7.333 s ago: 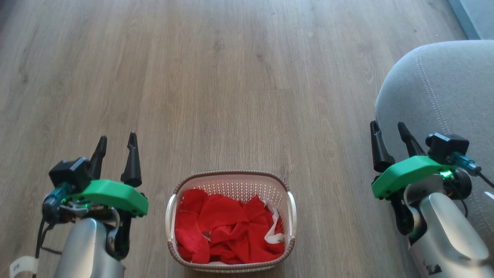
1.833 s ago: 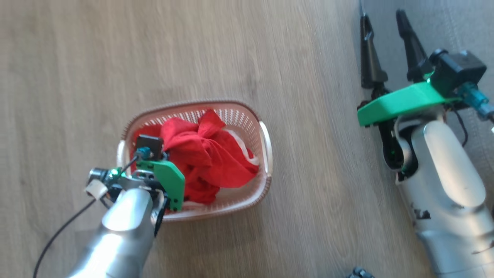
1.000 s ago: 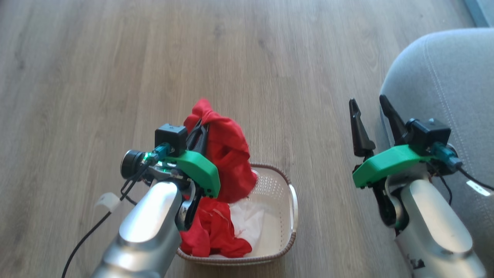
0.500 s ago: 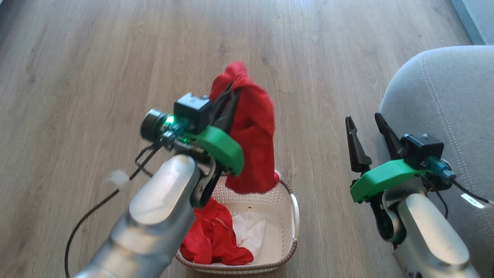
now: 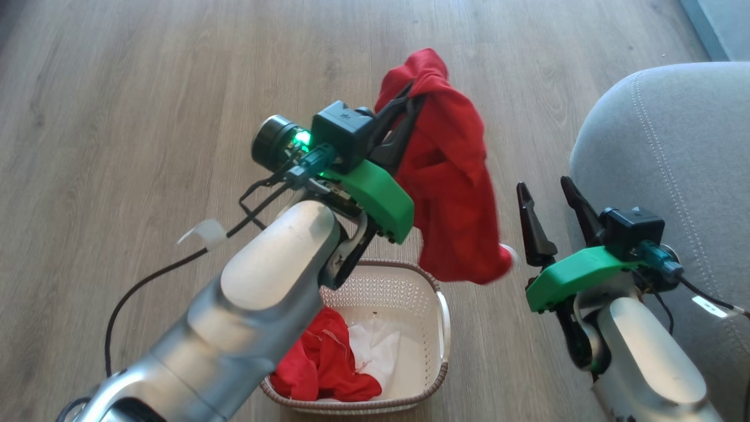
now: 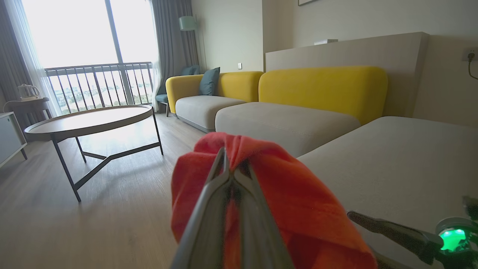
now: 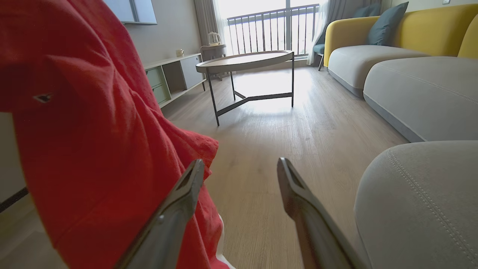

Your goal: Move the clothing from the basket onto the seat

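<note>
While left pincer (image 5: 415,94) clamps red clothing (image 5: 451,176) (clear of basket (image 5: 443,305)), right pincer (image 5: 543,184) spread wide

A pale grey-brown wood-plank floor (image 5: 176,88) covered the room. On it stood a round wooden coffee table (image 6: 89,117) on thin dark metal legs, apart from a sofa with rounded yellow backrests (image 6: 323,87). A teal cushion (image 6: 209,81) leaned at the sofa's far end. A tall bright window with a dark balcony railing (image 6: 99,84) stood between grey curtains (image 6: 171,45). A white kettle (image 6: 27,90) sat on a small dark side table (image 6: 28,102) nearby.
</note>
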